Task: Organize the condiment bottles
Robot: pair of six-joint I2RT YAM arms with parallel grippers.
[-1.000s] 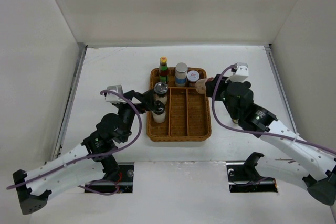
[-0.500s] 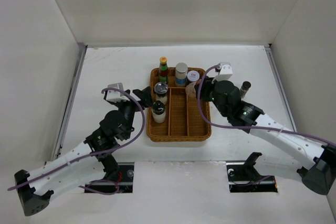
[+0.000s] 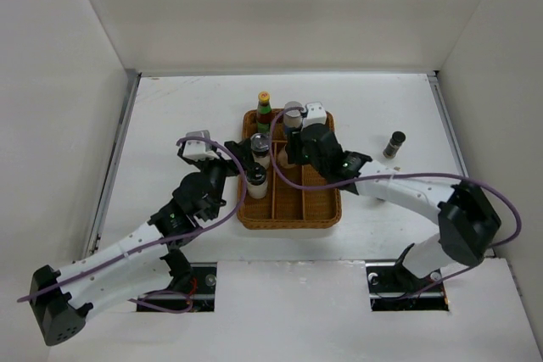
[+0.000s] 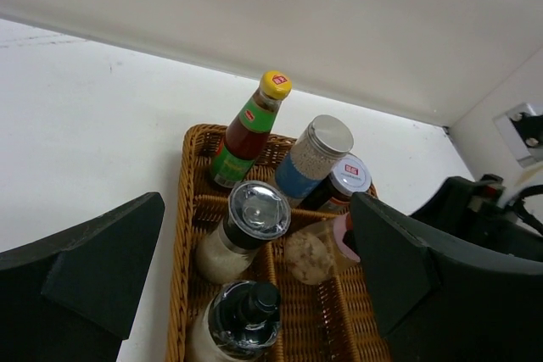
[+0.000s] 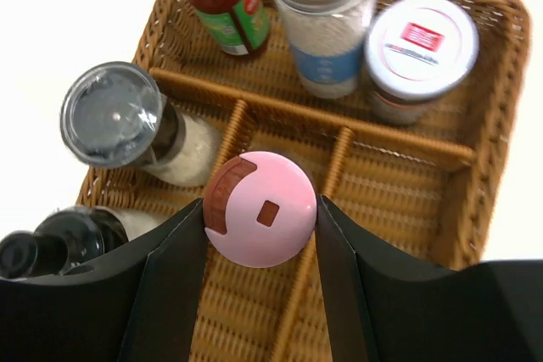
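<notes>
The right gripper (image 5: 260, 209) is seen closed around a pink-capped bottle (image 5: 270, 203), its two fingers pressed against opposite sides of the cap. The bottle is held over the middle one of the three long compartments of a wicker tray (image 3: 288, 224); whether its base touches the tray floor cannot be told. The left gripper (image 4: 254, 209) is held spread wide just beside the tray's left edge, with nothing between its fingers.

Eight bottles are counted in all. Three are stood upright in the crosswise compartment at the far end of the tray: one sauce bottle (image 4: 246, 129) with a yellow cap on the left, one white jar (image 4: 310, 163) with a blue band in the middle, and one small jar (image 4: 346, 177) with a red-marked lid on the right. Two are stood one behind the other in the left long compartment: a clear-topped shaker (image 4: 253, 209) farther back and a black-topped shaker (image 4: 244, 320) nearer. One dark shaker (image 3: 394, 143) is left upright on the table (image 3: 187, 108), well apart from the tray on its right, and another bottle there is partly hidden under the right arm.
</notes>
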